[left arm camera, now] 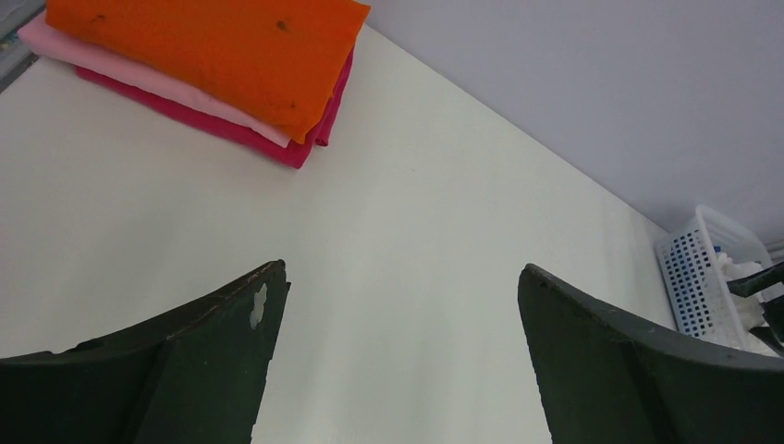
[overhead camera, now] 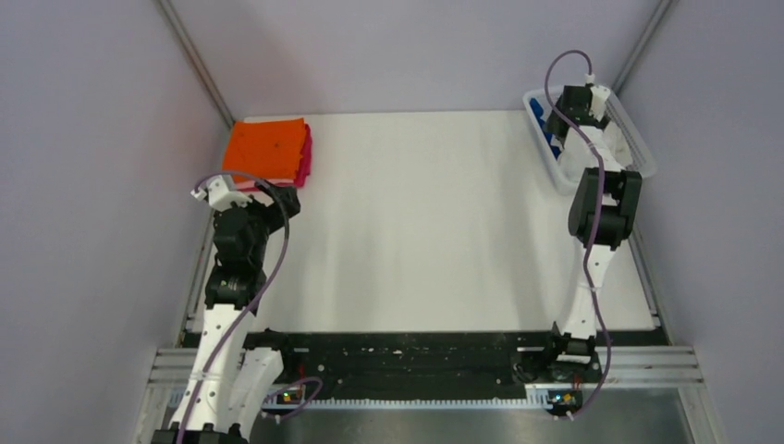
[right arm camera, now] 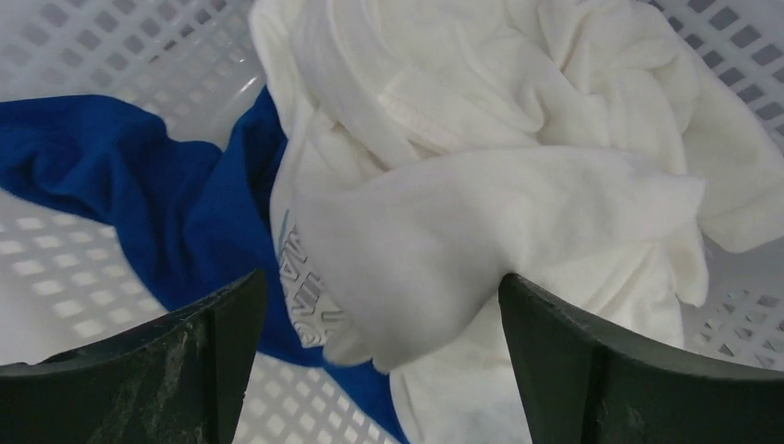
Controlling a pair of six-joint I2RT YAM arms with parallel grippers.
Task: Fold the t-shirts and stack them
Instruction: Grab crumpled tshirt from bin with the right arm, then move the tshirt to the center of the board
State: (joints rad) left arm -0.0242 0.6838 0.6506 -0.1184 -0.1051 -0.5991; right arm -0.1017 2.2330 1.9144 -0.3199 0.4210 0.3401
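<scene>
A folded orange t-shirt (overhead camera: 265, 149) lies on top of a folded pink t-shirt (overhead camera: 304, 159) at the table's far left; the stack also shows in the left wrist view, orange (left arm camera: 213, 46) over pink (left arm camera: 231, 125). My left gripper (left arm camera: 398, 277) is open and empty, just in front of that stack. My right gripper (right arm camera: 381, 287) is open, down inside the white mesh basket (overhead camera: 638, 148), its jaws on either side of a bunched fold of a crumpled white t-shirt (right arm camera: 499, 176). A crumpled blue t-shirt (right arm camera: 139, 176) lies under and left of it.
The basket stands at the table's far right corner; in the left wrist view its mesh wall (left arm camera: 693, 277) shows at the right. Grey walls close in the table (overhead camera: 425, 222) on three sides. A black rail runs along the near edge.
</scene>
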